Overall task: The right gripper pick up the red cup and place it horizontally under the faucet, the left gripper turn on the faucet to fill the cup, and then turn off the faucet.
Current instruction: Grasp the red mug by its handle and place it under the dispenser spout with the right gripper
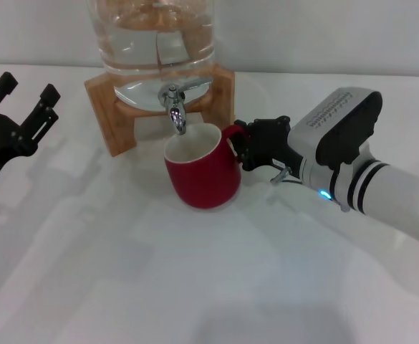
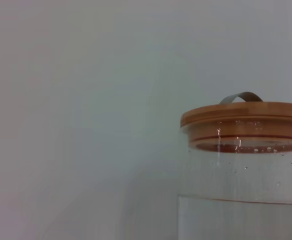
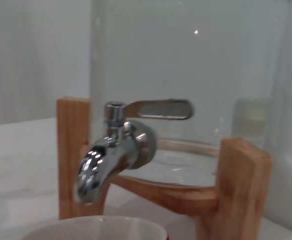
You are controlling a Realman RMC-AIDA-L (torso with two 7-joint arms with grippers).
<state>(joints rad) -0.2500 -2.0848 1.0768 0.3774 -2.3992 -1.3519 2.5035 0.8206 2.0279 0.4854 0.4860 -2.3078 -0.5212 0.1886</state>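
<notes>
The red cup is held tilted above the white table, its off-white mouth right below the spout of the chrome faucet. My right gripper comes in from the right and is shut on the cup's handle. The right wrist view shows the faucet close up, its lever lying sideways, no water running, and the cup's rim just beneath. At the far left my left gripper is open and holds nothing, well away from the faucet.
The glass dispenser holds water and sits on a wooden stand at the back of the table. Its wooden lid and glass wall fill the lower right of the left wrist view.
</notes>
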